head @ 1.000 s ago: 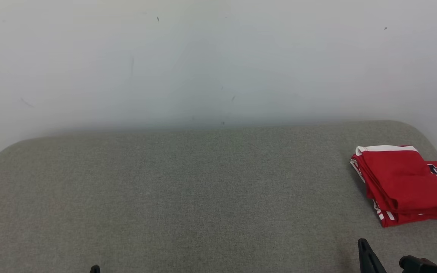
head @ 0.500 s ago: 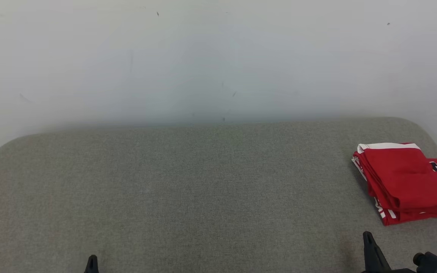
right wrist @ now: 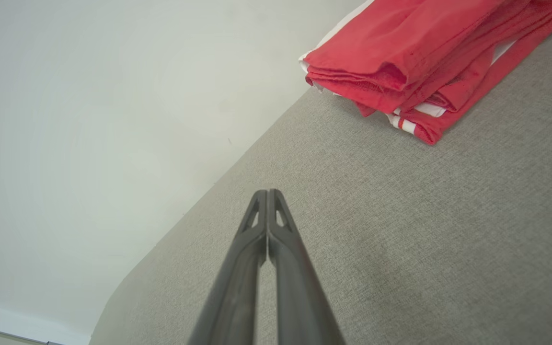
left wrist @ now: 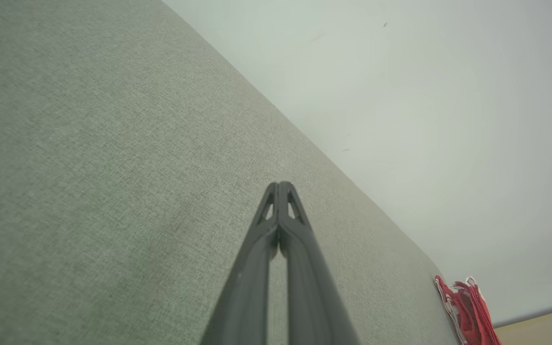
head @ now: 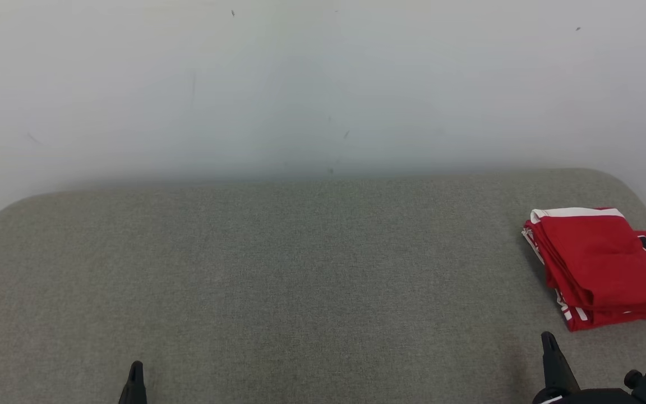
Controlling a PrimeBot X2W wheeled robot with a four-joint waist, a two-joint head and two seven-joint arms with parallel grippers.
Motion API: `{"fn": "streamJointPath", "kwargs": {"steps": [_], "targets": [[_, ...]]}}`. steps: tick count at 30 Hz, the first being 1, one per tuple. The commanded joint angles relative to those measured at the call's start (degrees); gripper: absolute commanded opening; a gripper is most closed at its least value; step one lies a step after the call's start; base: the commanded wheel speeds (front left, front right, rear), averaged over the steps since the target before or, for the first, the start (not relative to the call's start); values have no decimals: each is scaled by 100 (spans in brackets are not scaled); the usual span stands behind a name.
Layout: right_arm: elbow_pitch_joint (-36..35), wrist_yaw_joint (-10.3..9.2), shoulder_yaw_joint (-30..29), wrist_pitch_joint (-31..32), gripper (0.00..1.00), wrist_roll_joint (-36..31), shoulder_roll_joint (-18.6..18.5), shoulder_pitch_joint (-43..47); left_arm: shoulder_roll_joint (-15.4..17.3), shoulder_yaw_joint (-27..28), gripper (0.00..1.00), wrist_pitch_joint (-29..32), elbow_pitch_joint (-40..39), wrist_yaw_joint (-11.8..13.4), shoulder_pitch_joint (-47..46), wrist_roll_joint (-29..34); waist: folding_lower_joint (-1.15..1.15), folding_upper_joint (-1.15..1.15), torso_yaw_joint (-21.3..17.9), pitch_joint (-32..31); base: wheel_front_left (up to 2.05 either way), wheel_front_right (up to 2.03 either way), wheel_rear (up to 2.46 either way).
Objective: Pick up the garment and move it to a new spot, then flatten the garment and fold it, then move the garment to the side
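Head camera tilted slightly; left claw point(head: 135, 373) and right claw point(head: 550, 345) show further into view, both closed, empty. Folded red garment point(head: 603, 269) unmoved at surface point(head: 300, 280) far right corner. Judgement: task essentially finished.

Plain off-white wall point(head: 323, 84), a few small dark specks, light even and diffuse. Grey-green woven fabric surface with rounded far corners point(head: 278, 280) lies before it. Tan floor strip point(left wrist: 544, 329) past one corner.
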Motion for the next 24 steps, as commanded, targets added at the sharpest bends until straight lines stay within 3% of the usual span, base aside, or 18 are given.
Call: {"fn": "streamJointPath", "kwargs": {"steps": [1,24], "targets": [[-89,-4,-20,28,0,174,-8,-153,2,29,0,30,-59,-5,-172,-151,0,-1,1,7,0,0,0],[-230,-6,-103,291,0,1762,-7,-271,-9,62,0,454,-24,-8,-504,-1637,0,-1,15,145,0,0,0]]}}
